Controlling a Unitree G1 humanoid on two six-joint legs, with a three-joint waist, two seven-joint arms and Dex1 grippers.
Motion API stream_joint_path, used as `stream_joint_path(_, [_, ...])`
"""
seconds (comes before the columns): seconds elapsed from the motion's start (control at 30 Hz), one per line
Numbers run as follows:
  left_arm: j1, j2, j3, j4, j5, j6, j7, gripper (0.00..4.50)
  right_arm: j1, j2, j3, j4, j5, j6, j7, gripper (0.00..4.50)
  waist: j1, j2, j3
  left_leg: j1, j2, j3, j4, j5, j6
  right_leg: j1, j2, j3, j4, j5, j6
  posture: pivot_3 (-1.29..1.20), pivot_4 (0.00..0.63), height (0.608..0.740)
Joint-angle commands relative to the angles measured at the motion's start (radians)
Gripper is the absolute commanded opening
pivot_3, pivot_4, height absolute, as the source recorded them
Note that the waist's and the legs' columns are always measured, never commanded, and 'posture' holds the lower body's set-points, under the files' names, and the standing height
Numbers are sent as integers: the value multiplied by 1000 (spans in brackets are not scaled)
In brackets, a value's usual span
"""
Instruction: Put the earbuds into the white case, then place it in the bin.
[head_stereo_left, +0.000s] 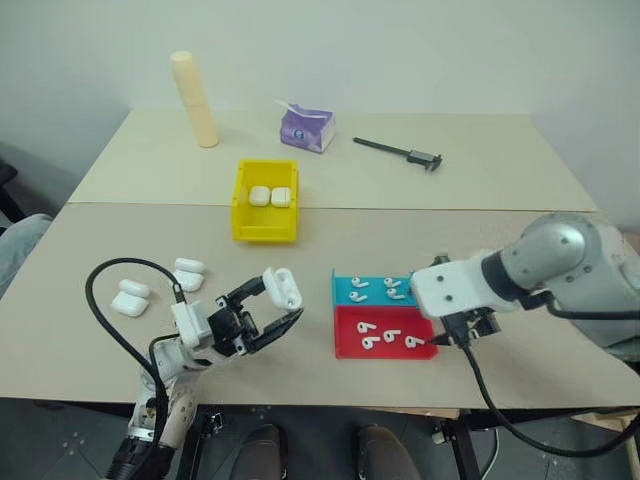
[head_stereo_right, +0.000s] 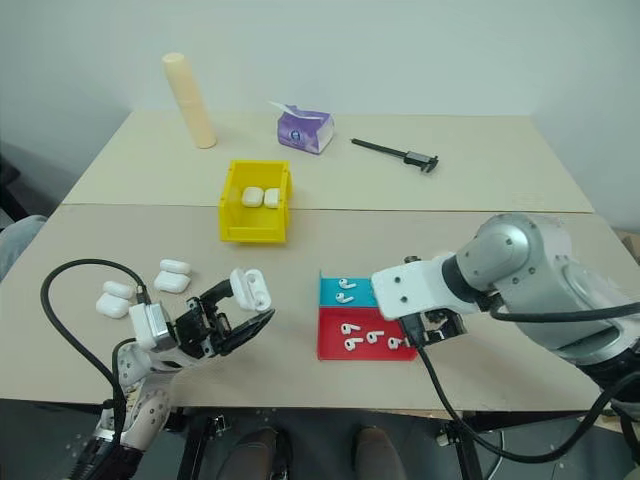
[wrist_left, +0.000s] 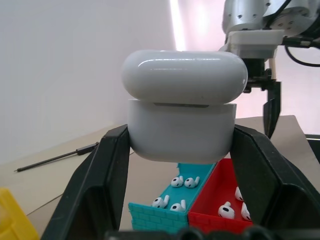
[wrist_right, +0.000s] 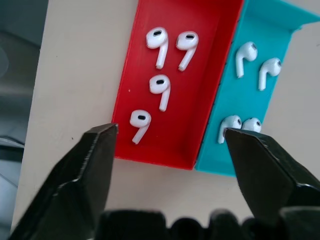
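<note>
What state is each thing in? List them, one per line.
Left tool: shut on the white case.
White case: held above the table, lid open.
Right tool: open, empty, above the red tray.
Red tray: four earbuds inside.
Teal tray: four earbuds inside.
Yellow bin: two closed cases inside.
Two spare cases: closed, lying on the table.

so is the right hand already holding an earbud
No, the right hand hovers open and empty above the red tray, where four earbuds lie untouched.
</note>
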Motion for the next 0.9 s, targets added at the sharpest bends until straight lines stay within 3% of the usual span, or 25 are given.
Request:
stream_joint_path(0.03, [9,-14,33,-1,31,-47,-26,2737,-14,21,11,-12,-46,39,-8,3309,-4,1,0,0,0,0,0,0,0,0,0,0,0,0,0,0,150,740])
stream_joint_path(0.13, [22,-36,47,-22,46,-38,2,2737,-1,28,19,-25,-55,53,-2,3309,-5,1,0,0,0,-1,0,0,0,0,0,0,0,0,0,0,150,740])
stream_joint_path(0.27, [44,-49,53,-52,50,-31,7,2737,27,38,55,-18,-104,46,-18,2406,-5,1,0,0,0,-1,0,-1,1,0,0,0,0,0,0,0,150,740])
stream_joint_path(0.9, [85,-42,52,-88,113,-22,39,2737,79,131,143,81,-270,-29,-17,2406,-6,2,-1,0,0,0,1,-1,2,0,1,0,0,0,0,0,150,740])
